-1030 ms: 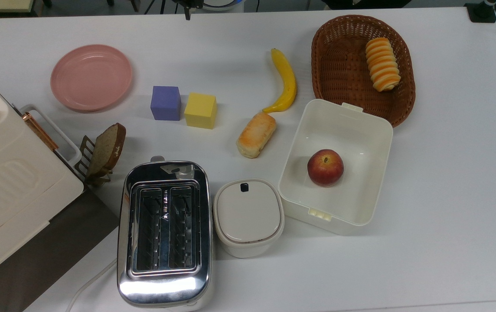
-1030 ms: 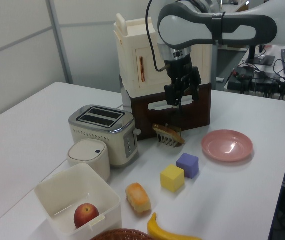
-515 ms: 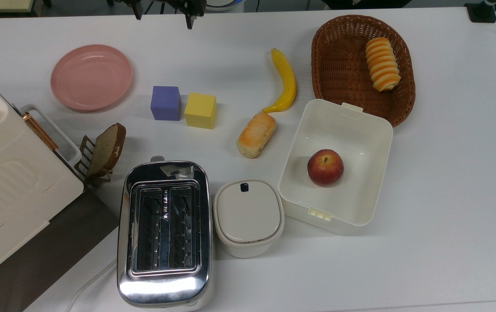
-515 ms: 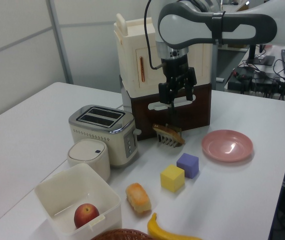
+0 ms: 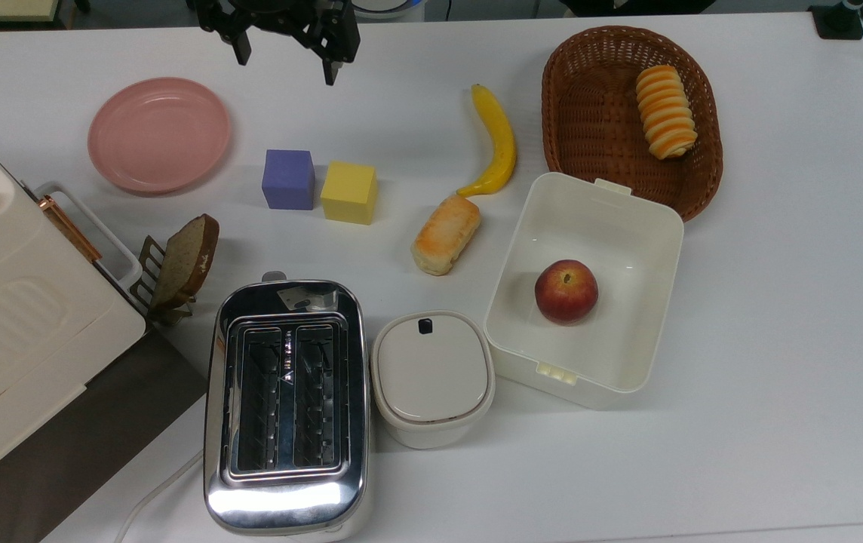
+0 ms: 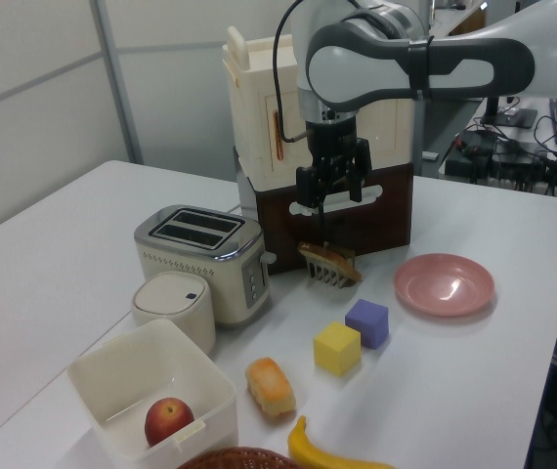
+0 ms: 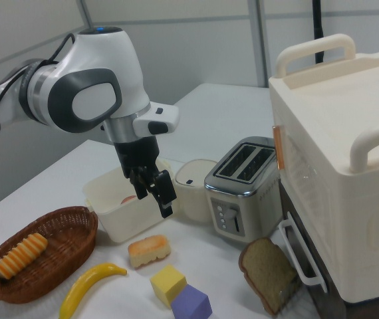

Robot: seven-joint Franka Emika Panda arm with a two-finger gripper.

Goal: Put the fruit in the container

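The peach [image 5: 566, 292] rests on the floor of the cream-white container [image 5: 664, 226], apart from its walls. The gripper [image 5: 286, 62] hangs at the top view's upper edge between the pink plate [image 5: 159, 134] and the banana [image 5: 497, 143], fingers spread wide and holding nothing.

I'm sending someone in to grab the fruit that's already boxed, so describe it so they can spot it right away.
Find the chrome toaster at the table's edge; in the top view, the small lidded white pot sits to its right, then an open cream box. The fruit lies alone on the box floor: round, dark red with a yellowish blush and a stem dimple, unlike the long yellow banana outside.
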